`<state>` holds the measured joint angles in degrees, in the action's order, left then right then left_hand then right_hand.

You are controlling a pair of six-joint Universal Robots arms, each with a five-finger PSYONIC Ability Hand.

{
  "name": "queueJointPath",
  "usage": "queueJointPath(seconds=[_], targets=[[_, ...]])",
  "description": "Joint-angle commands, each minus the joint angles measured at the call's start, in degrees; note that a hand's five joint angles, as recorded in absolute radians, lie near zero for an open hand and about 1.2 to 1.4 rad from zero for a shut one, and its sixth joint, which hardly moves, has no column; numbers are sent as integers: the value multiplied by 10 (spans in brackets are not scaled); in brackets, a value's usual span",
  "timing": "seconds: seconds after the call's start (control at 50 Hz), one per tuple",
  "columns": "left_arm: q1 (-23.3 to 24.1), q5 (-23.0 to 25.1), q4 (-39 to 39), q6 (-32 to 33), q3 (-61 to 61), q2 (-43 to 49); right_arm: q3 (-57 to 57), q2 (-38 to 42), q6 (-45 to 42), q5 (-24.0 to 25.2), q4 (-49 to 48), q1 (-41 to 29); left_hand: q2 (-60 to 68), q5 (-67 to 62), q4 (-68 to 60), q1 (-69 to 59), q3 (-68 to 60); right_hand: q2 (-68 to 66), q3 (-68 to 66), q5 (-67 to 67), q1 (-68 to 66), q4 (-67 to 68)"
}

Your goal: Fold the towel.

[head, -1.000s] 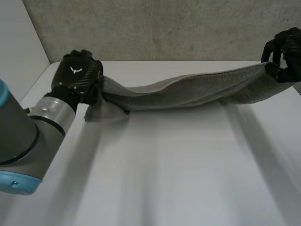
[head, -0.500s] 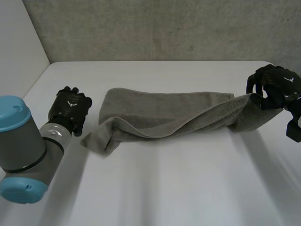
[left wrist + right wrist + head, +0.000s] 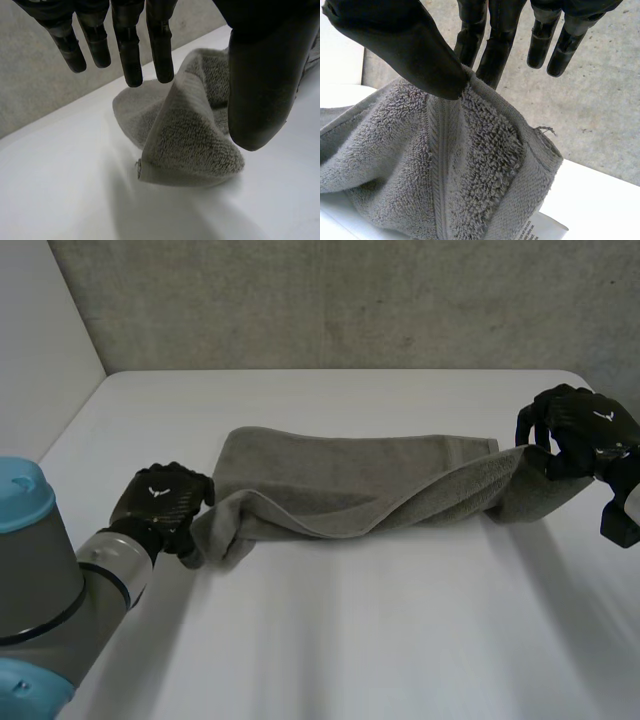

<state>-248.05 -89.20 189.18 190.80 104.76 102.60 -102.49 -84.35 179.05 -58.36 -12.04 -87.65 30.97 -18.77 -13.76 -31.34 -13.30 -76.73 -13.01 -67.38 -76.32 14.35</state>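
We note: the towel [image 3: 470, 165] is cut off by the right wrist view's edge, and the print on its white label [image 3: 540, 231] is too small to read. Head view: the left arm [image 3: 40, 580] is cropped, and the left hand [image 3: 160, 502] shows us its back, fingers hidden

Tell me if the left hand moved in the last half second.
Yes. The left hand came forward, away from the table's back edge, up to the towel's left end.

The towel [image 3: 350, 490], a second ago stretched in the air between both hands, now lies slumped along the worktop [image 3: 360, 640]. The left hand [image 3: 160, 502] let go, drew aside, and is back at its end with fingers straight. The right hand [image 3: 575, 430] has dropped lower.
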Motion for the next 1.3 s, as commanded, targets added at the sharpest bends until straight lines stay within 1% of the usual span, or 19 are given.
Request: queueJointPath(seconds=[0.02, 0.16, 0.22, 0.24, 0.26, 0.3, 0.32, 0.44, 0.52, 0.54, 0.64, 0.68, 0.76, 0.78, 0.8, 0.88, 0.92, 1.06, 1.3], targets=[[-6, -5, 25, -1, -39, 82, 0, 5, 0, 0, 0, 0, -29, 7, 38, 33, 33, -33, 30, -26, -37, -44], [-6, -7, 50, -2, -68, 123, -1, 13, -6, 0, 1, -1, -17, -5, 38, 21, 33, -33, 30, -26, -37, -44], [-4, -5, 47, -3, -73, 129, -1, 13, -16, -1, 1, -1, 40, -62, 38, -36, 33, -33, 30, -26, -37, -44], [-3, -3, 45, -4, -72, 129, -1, 14, -21, -1, 0, -1, 140, -162, 38, -136, 33, -33, 30, -26, -37, -44], [-3, -3, 45, -4, -72, 129, -1, 14, -21, -1, 0, -1, 141, -163, 38, -137, 33, -33, 30, -26, -37, -44], [-2, 2, 44, -16, -69, 125, 1, 17, -27, -2, 1, -2, 462, -484, 38, -458, 33, -33, 30, -26, -37, -44], [-2, 7, 44, -27, -69, 122, 3, 21, -28, -2, 1, -2, 490, -512, 38, -486, 33, -33, 30, -26, -37, -44], [-13, 35, 44, -54, -69, 86, 15, 28, -27, 3, 9, -2, 490, -512, 38, -487, 33, -33, 30, -26, -37, -44], [-48, 53, 44, -52, -65, 50, 53, 36, -37, 12, 80, -1, 490, -512, 38, -487, 33, -33, 30, -26, -37, -44], [-70, 56, 44, -52, -66, 35, 53, 36, -37, 12, 80, -1, 490, -512, 38, -487, 33, -33, 30, -26, -37, -44], [-100, 64, 45, -43, -69, 4, 92, 64, -106, 10, 152, -1, 490, -512, 38, -487, 33, -33, 30, -26, -37, -44], [-104, 67, 46, -40, -64, 3, 89, 86, -181, 2, 172, -2, 490, -512, 38, -487, 33, -33, 30, -26, -37, -44], [-107, 74, 46, -39, -47, 9, 71, 104, -209, 1, 170, -8, 490, -512, 38, -487, 33, -33, 30, -26, -37, -44], [-106, 75, 49, -38, -36, 14, 63, 112, -209, 1, 161, -12, 490, -512, 38, -487, 33, 80, 30, 86, 76, -44], [-106, 75, 49, -38, -36, 14, 56, 119, -210, -3, 146, -17, 490, -512, 38, -487, 33, 133, 30, 139, 129, -44], [-106, 75, 51, -38, -28, 29, 39, 128, -211, -21, 111, -29, 490, -512, 38, -487, 33, 174, 30, 180, 169, -44], [-106, 75, 51, -38, -27, 30, 27, 131, -216, -54, 85, -38, 490, -512, 38, -487, 33, 224, 30, 230, 220, -44], [-117, 76, 51, -38, -29, 30, 22, 142, -217, -108, 75, -52, 490, -512, 38, -487, 33, 278, 30, 284, 274, -44], [-118, 75, 51, -38, -28, 38, 16, 149, -224, -117, 114, -51, 490, -512, 38, -487, 33, 300, 30, 306, 296, -44]])
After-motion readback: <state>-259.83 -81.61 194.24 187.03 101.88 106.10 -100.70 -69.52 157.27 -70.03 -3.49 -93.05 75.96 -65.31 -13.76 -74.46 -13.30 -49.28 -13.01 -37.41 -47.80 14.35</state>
